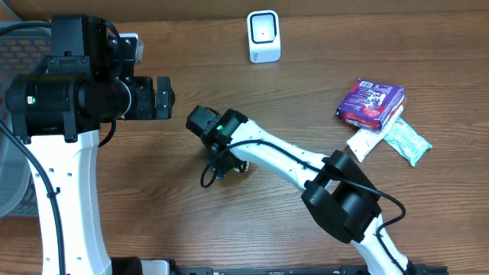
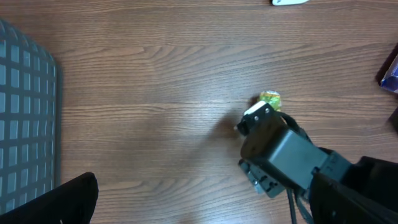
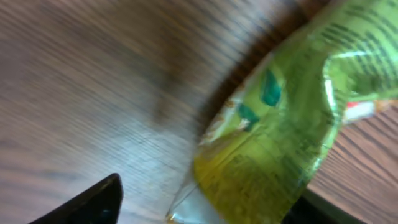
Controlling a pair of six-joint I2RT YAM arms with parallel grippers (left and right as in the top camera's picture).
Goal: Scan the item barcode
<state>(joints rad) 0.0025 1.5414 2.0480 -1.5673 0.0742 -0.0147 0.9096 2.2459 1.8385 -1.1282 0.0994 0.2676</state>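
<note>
The wooden table [image 1: 229, 229] fills the scene. The left arm [image 1: 69, 99] looms over its left side, and the left gripper [image 1: 170, 98] hangs above bare wood with its jaws spread wide and nothing between them. The right arm [image 1: 306, 164] reaches in from the near right to the middle, where the right gripper [image 1: 233, 162] points down over a yellow-green packet [image 3: 280, 137]. The packet lies on the table between the parted fingers [image 3: 93, 202], with a gap on its left side, so it is not gripped. A grey mesh basket [image 2: 25, 124] sits at the left edge. Far right lie a purple pack [image 1: 370, 103] and pale sachets [image 1: 397, 137], well apart from the packet. The white scanner [image 1: 263, 36] stands at the far edge
</note>
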